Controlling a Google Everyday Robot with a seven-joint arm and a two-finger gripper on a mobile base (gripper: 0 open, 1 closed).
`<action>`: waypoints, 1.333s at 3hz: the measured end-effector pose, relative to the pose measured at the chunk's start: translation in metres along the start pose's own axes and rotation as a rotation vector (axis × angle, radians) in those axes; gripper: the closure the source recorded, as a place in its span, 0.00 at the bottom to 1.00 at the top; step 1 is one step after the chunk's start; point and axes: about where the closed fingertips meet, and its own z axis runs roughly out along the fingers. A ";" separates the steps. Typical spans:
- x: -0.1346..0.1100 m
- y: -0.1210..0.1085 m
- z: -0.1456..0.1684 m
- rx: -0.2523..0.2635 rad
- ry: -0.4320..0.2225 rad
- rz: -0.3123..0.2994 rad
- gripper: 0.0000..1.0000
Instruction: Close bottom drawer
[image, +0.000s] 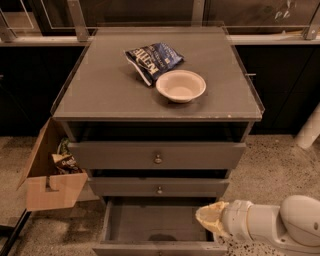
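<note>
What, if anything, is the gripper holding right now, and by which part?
Nothing visibly: the gripper sits at the right side of the open bottom drawer with no object in it. Whether it touches the drawer cannot be told.

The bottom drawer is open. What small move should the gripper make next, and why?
Probably shift the gripper to the outer face of the front panel of the bottom drawer, so it can push inward. The drawer stands pulled far out, its inside showing, and the gripper hangs by its right wall, behind that panel.
</note>
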 end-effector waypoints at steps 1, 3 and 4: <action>0.021 -0.003 0.021 -0.009 0.005 0.026 1.00; 0.070 -0.002 0.063 -0.076 0.024 0.095 1.00; 0.084 0.010 0.078 -0.170 -0.058 0.095 1.00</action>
